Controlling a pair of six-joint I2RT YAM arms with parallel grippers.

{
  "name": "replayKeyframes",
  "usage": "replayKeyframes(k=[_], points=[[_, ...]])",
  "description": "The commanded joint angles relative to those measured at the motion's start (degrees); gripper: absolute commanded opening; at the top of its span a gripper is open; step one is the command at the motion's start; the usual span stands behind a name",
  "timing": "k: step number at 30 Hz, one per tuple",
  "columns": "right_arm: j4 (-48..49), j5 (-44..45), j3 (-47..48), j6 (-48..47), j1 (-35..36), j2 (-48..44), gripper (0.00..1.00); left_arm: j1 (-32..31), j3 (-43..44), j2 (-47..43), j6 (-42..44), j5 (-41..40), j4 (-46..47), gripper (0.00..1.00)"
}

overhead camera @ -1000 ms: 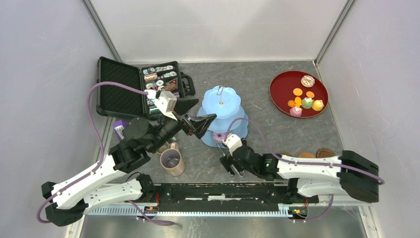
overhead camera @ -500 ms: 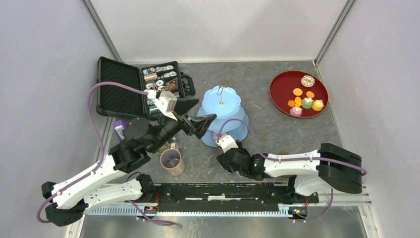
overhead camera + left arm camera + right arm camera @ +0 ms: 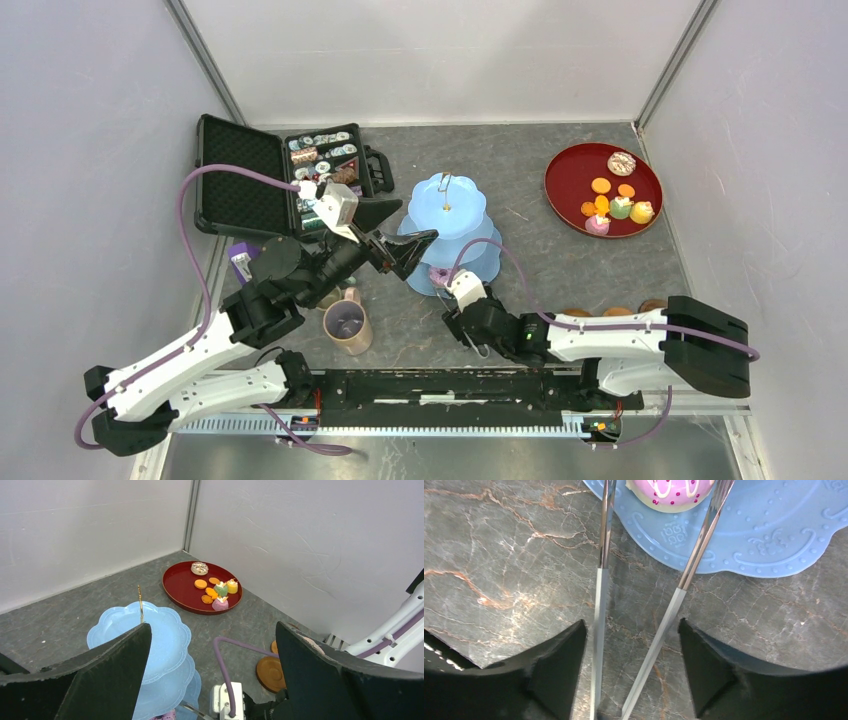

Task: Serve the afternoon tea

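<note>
The pale-blue three-tier cake stand point(image 3: 445, 205) stands mid-table and also shows in the left wrist view point(image 3: 150, 630). A pink donut point(image 3: 671, 492) sits on the front edge of its bottom tier point(image 3: 774, 535). My right gripper point(image 3: 631, 622) is open around metal tongs point(image 3: 689, 570), whose spread arms straddle the donut. In the top view the right gripper point(image 3: 458, 312) is just in front of the stand. My left gripper point(image 3: 405, 230) is open and empty, held above the stand's left side. A tan mug point(image 3: 347, 326) stands front left.
A dark-red tray point(image 3: 570, 175) with biscuits, small cakes and a donut sits back right. Brown coasters point(image 3: 618, 311) lie front right behind the right arm. An open black case point(image 3: 240, 175) of tins is back left. A small cup is mostly hidden under the left arm.
The right arm shifted left toward the stand, then eased back a little to the right, with the tongs staying at the bottom tier. The left arm has not moved.
</note>
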Motion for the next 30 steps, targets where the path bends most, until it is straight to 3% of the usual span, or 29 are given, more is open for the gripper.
replayKeyframes(k=[1,3,6,15,21,30], points=[[2.84,0.03,-0.45,-0.13,0.13,-1.16,0.82,-0.62,-0.19,0.24,2.79,-0.97,2.57,1.00],[2.84,0.14,0.02,-0.15,0.11,-0.12,0.88,-0.64,-0.19,0.39,2.79,-0.97,2.57,1.00],[3.34,0.94,1.32,-0.26,0.11,2.53,0.89,-0.64,-0.19,0.35,2.70,-0.95,2.57,1.00],[5.06,1.97,4.04,-0.41,0.11,8.10,0.71,-0.60,-0.27,0.01,2.95,-1.30,2.57,1.00],[4.93,2.05,2.18,-0.95,0.11,4.03,0.62,-0.58,-0.44,-0.07,3.06,-1.50,2.83,1.00],[5.12,2.92,-2.14,-1.56,0.13,-5.24,0.61,-0.63,-0.54,0.40,3.14,-1.68,2.92,1.00]])
